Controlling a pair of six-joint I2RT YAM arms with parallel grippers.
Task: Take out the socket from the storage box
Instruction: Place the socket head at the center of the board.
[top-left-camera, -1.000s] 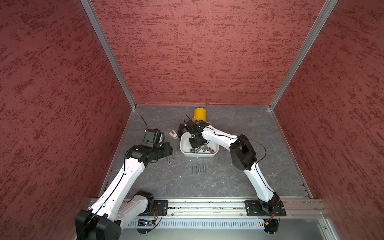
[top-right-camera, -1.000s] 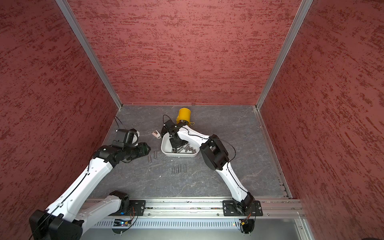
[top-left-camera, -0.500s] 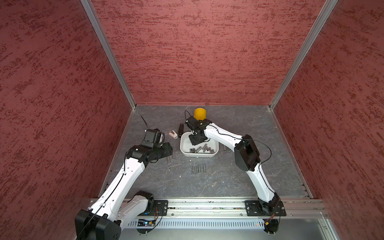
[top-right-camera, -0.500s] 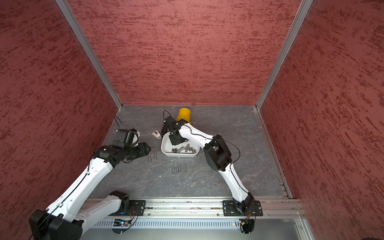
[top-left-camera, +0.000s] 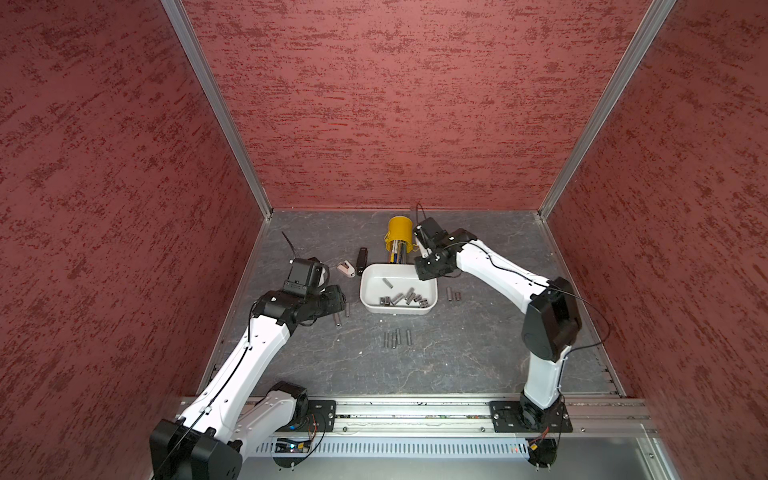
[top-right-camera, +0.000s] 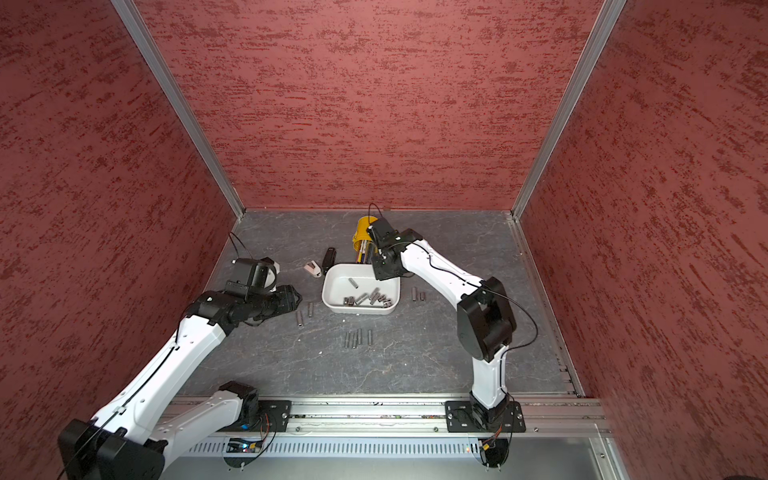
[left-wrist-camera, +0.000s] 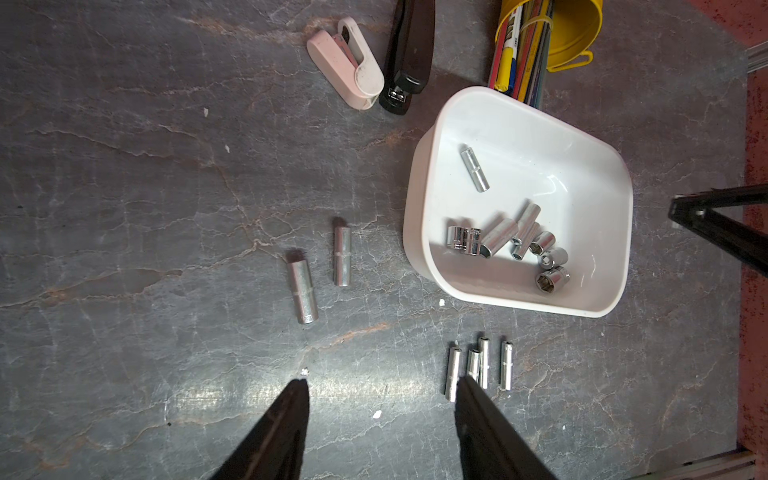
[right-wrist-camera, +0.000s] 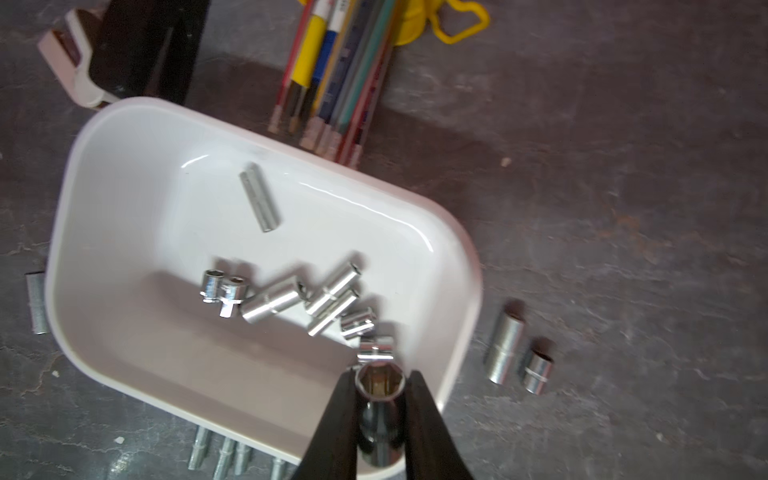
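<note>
The white storage box lies mid-table with several chrome sockets inside. My right gripper is shut on a long socket, its hex opening facing the camera, and holds it raised above the box's far right corner. In both top views that gripper hangs over the corner with its fingertips hidden under the wrist. My left gripper stands open and empty over the bare table, left of the box.
Loose sockets lie on the table: two left of the box, a row in front, two to its right. Behind the box lie a tipped yellow pen cup, a black stapler and a pink stapler.
My right gripper has lifted out of the box with the socket and swung right to the box's far right corner. The left arm has stayed still.
</note>
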